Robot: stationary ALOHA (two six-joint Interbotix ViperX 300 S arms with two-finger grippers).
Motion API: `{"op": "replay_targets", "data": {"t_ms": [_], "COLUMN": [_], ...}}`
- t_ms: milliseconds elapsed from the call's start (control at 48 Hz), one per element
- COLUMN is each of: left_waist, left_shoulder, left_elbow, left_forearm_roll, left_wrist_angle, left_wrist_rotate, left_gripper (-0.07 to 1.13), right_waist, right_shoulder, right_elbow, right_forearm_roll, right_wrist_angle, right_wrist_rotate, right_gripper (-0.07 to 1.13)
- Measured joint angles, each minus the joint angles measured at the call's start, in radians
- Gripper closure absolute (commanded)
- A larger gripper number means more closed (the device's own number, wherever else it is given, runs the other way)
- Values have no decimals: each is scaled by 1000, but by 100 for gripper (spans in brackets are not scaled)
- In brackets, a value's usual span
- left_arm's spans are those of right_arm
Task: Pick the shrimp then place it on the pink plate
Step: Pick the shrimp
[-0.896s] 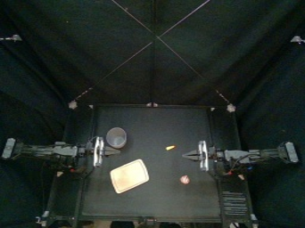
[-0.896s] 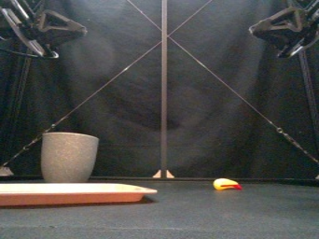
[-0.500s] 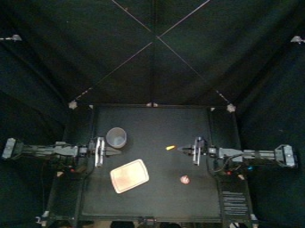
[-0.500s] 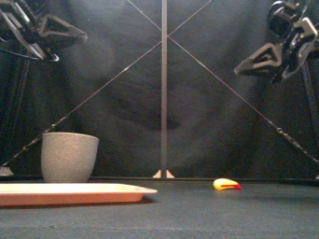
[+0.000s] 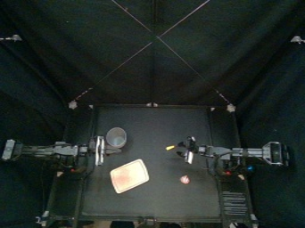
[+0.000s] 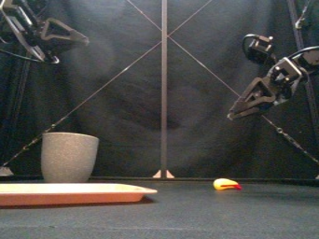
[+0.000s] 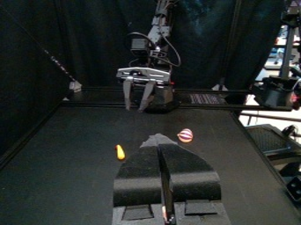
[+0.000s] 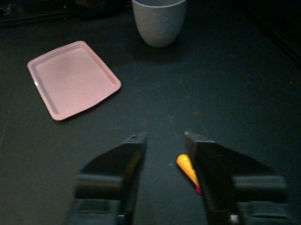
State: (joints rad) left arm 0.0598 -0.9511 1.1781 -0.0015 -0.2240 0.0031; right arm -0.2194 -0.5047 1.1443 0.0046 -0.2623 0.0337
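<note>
Centring wide-open, empty right gripper (image 8: pixel 165 141) over shrimp (image 8: pixel 187 167) lying off-centre near one jaw, then descending straight; leaving left gripper (image 7: pixel 163 149), pinched together, parked.

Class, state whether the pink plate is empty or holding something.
Empty: the pink plate shows a bare surface, and the shrimp lies on the table, apart from it.

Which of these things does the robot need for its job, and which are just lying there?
For the job:
shrimp
pink plate
right gripper, open

Just lying about:
grey cup
striped toy
left gripper, shut, off at the left side
</note>
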Motion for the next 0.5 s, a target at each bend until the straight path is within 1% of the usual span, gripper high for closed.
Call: {"op": "replay_targets", "data": {"t_ms": [83, 208, 354, 500], "left_waist": [2, 2, 2, 2], "left_shoulder": [0, 0, 2, 0], "left_elbow": [2, 5, 9, 18], "left_forearm_roll": [0, 0, 0, -2], "left_wrist_angle": [0, -2, -2, -2], "left_wrist_rotate": [0, 0, 0, 0], "left_gripper": [88, 88, 88, 88], "right_waist": [-2, -2, -3, -23], "right_shoulder": [49, 133, 239, 348], "right_elbow": [-15, -51, -98, -149], "right_forearm_roll": [18, 18, -18, -63], "right_wrist_angle": [-12, -12, 26, 78], "right_wrist_rotate": [2, -5, -9, -6], "right_gripper": [12, 12, 12, 12]}}
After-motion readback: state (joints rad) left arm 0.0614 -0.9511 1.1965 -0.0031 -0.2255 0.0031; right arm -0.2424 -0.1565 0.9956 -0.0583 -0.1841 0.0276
